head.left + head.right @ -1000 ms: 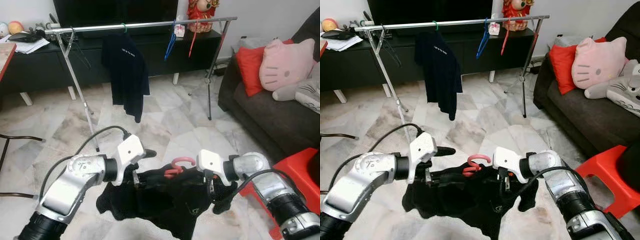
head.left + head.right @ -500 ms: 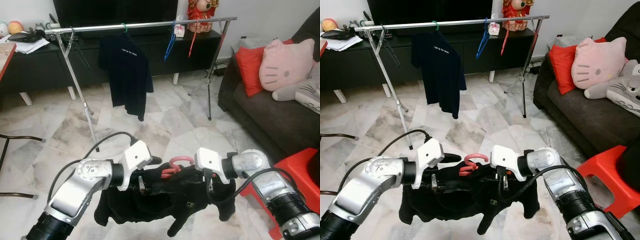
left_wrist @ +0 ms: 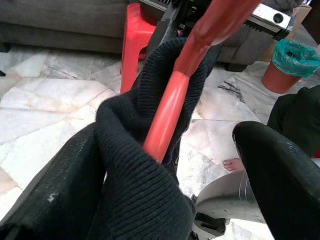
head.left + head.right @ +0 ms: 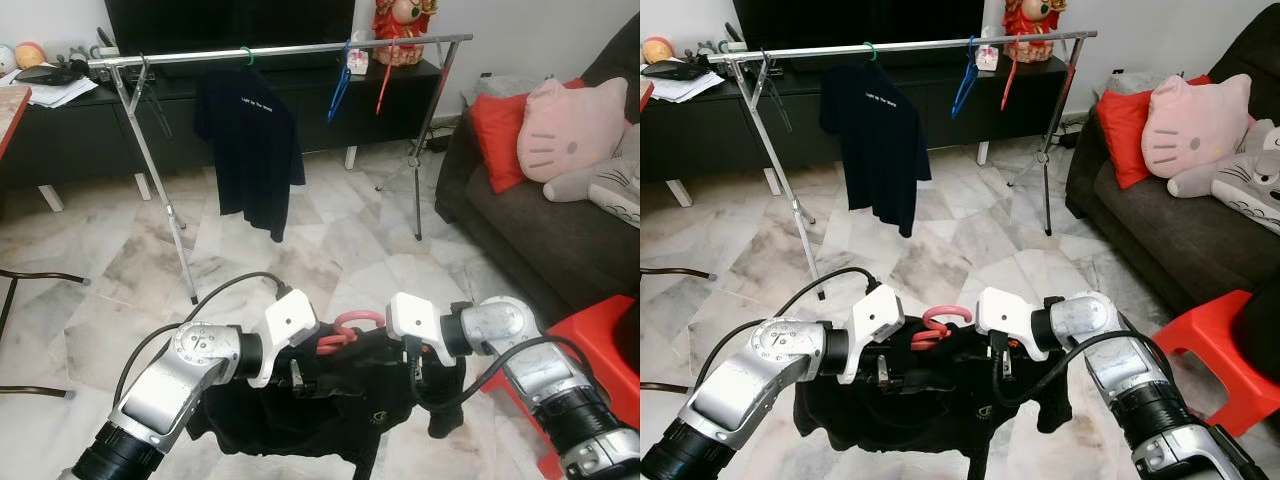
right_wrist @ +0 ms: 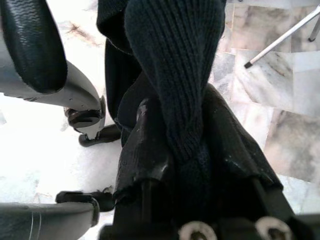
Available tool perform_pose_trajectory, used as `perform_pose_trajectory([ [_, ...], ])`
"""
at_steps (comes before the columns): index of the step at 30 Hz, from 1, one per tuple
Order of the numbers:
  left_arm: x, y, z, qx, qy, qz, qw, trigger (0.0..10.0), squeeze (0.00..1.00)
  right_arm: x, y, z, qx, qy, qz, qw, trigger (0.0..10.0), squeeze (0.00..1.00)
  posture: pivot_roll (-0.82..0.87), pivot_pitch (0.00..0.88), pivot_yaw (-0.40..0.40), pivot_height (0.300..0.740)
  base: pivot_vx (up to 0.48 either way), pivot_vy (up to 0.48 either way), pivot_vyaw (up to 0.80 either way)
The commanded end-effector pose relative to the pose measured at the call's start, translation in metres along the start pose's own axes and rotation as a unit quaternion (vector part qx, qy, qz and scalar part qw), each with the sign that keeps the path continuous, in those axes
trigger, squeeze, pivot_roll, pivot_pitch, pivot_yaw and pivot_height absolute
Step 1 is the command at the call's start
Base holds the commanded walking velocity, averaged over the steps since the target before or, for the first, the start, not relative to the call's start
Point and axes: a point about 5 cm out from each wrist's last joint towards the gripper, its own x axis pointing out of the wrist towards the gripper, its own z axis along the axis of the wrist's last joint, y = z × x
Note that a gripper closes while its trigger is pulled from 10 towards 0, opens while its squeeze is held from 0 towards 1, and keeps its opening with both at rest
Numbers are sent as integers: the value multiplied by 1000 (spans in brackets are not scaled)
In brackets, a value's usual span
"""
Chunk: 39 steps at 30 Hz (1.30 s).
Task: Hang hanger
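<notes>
A pink-red hanger (image 4: 352, 325) carries a black knit garment (image 4: 335, 405), held up off the marble floor between my two arms. My left gripper (image 4: 300, 368) is at the garment's left shoulder. In the left wrist view its two black fingers (image 3: 280, 170) stand wide apart, with the cloth-wrapped hanger arm (image 3: 170, 115) between them and cloth draped over one finger. My right gripper (image 4: 420, 372) is shut on the garment's right shoulder, the knit pinched between its pads (image 5: 150, 150). The silver clothes rail (image 4: 290, 48) stands across the room ahead.
On the rail hang a dark T-shirt (image 4: 250, 140), a blue hanger (image 4: 341, 90) and a red hanger (image 4: 384, 85). A dark sofa (image 4: 530, 235) with cushions and a red stool (image 4: 600, 335) are at the right. A black TV cabinet (image 4: 80, 135) stands behind the rail.
My left gripper has come down a little and my right has risen a little; the garment still hangs bunched. My left gripper has moved in closer to the hanger's hook.
</notes>
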Motion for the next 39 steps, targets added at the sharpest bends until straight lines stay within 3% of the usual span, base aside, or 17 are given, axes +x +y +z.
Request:
perform_pose_trajectory([
  [1,2,-2,-2,-7,8,-7,1000,2902,0,-4,-3,11,-17,-26,-13,999,0,0,-38,0,-87,740,0,0,0],
  [2,2,-3,-2,-7,9,-13,1000,0,0,-4,-4,11,-16,-28,-15,999,0,0,-40,0,-86,740,0,0,0],
  [21,-1,-6,-5,-5,23,-28,999,0,0,-4,-5,15,-20,-34,-20,999,0,0,-46,0,-83,740,0,0,0],
  [39,-3,-1,-6,-8,18,-7,1000,0,0,-3,-4,14,-18,-39,-22,999,0,0,-50,0,-79,740,0,0,0],
])
